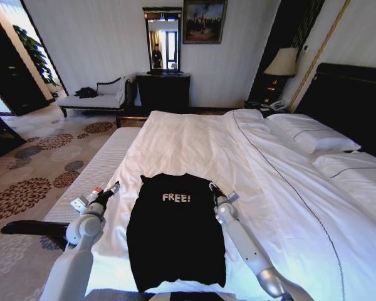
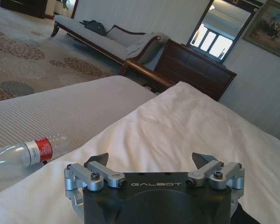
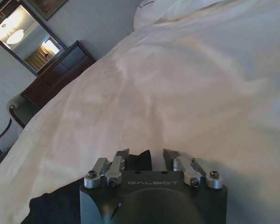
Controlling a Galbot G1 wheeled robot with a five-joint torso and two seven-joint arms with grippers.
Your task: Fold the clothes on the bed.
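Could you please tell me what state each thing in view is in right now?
T-shirt: lying flat on the bed, lettering up, sleeves already folded in.
Bed: made, white duvet smooth, pillows at the headboard.
Left gripper: open, over the duvet beside the T-shirt's left shoulder.
Right gripper: partly open, at the T-shirt's right shoulder, a peak of black fabric between its fingers.
Water bottle: lying on its side on the striped bed edge.

The black T-shirt (image 1: 175, 235) is soft matt cloth, lying on a smooth white duvet (image 1: 194, 147) with a few gentle wrinkles. Gripper fingers (image 2: 100, 173) look like brushed bare metal on a matt black housing, and the bottle (image 2: 28, 154) is clear glossy plastic.
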